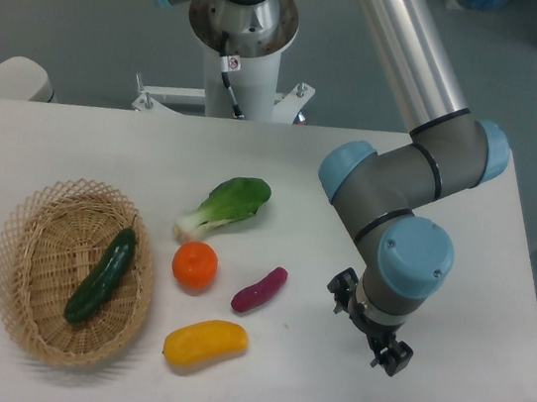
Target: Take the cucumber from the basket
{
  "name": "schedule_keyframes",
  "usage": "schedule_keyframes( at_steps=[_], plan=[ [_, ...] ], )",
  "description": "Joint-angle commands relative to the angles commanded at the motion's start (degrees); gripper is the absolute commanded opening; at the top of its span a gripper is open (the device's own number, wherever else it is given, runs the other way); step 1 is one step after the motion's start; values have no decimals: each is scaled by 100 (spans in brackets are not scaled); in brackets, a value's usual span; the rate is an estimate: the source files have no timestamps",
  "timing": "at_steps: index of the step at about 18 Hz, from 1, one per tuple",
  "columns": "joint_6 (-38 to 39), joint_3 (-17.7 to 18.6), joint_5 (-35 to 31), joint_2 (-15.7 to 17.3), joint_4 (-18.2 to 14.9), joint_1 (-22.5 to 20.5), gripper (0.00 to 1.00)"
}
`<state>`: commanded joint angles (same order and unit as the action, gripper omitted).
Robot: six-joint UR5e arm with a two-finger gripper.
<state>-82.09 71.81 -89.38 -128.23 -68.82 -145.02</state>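
The dark green cucumber [102, 276] lies diagonally inside the oval wicker basket [33, 228] at the left of the table. My gripper [368, 327] hangs at the right side of the table, far from the basket, pointing down under the blue-capped wrist. Its black fingers [392, 358] stick out on both sides of the wrist, spread apart, with nothing between them. The fingertips are partly hidden by the wrist.
Between the basket and the gripper lie a bok choy [228, 204], an orange round fruit [194, 265], a small purple piece [259, 290] and a yellow vegetable [205, 343]. The robot base [243, 27] stands at the back.
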Motion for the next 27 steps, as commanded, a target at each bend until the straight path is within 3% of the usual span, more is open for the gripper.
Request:
schedule_keyframes(
  at_steps=[13,20,27],
  plan=[
    [378,158,9,79,0,298,100],
    [1036,228,131,167,-9,545,100],
    [1958,589,501,465,-9,922,100]
  ],
)
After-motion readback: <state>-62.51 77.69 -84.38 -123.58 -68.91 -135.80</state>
